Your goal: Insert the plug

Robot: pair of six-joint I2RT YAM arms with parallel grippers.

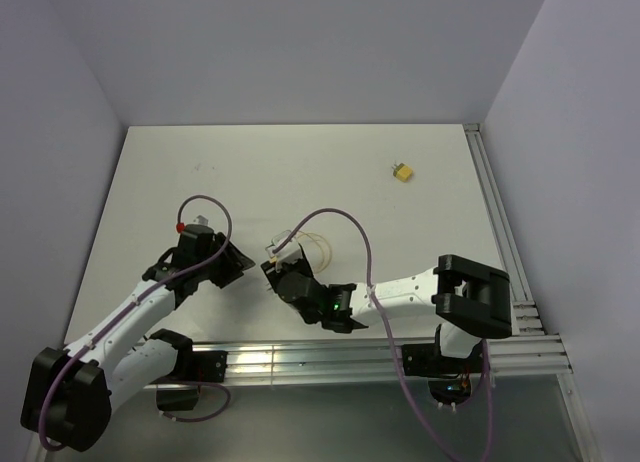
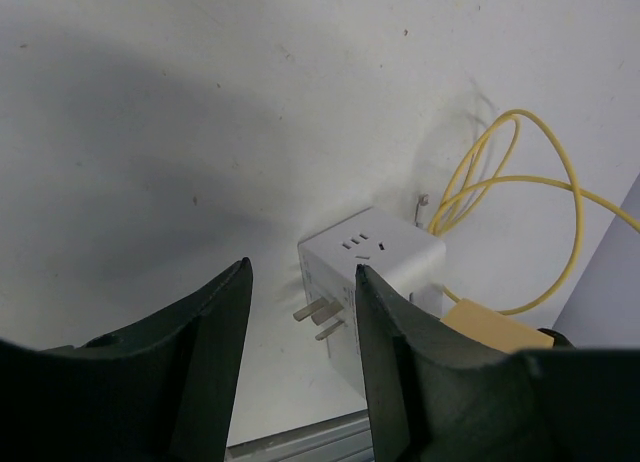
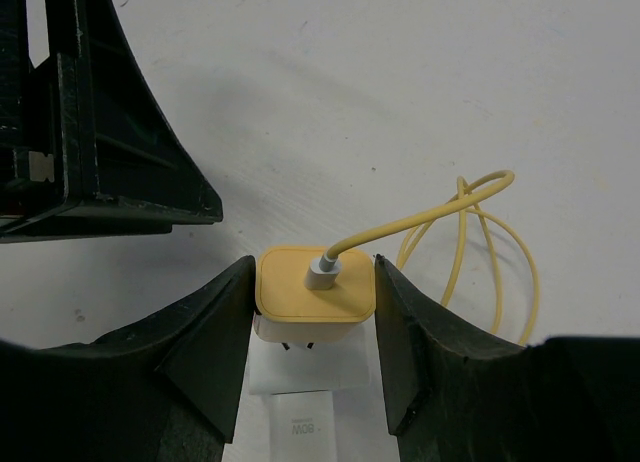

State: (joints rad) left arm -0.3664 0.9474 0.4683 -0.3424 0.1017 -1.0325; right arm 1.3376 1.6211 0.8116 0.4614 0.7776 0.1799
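Note:
The plug [image 1: 403,172], a tiny yellow block with a dark end, lies alone at the far right of the table, far from both grippers. My right gripper [image 3: 315,262] is shut on a yellow charger block [image 3: 300,294] that trails a yellow cable [image 3: 490,242]. Short dark prongs show between the charger and the white socket block [image 3: 310,372] under it. My left gripper [image 2: 302,267] stands open with nothing between its fingers. The white socket block [image 2: 375,257], metal prongs on its side, lies just beyond the left gripper. In the top view both grippers [image 1: 222,257] [image 1: 280,265] sit mid-table.
An aluminium rail [image 1: 300,360] runs along the near edge and another rail [image 1: 495,212] along the right side. Pale walls close in the table at the back and at both sides. The cable loop [image 1: 318,250] lies on the table behind the right gripper.

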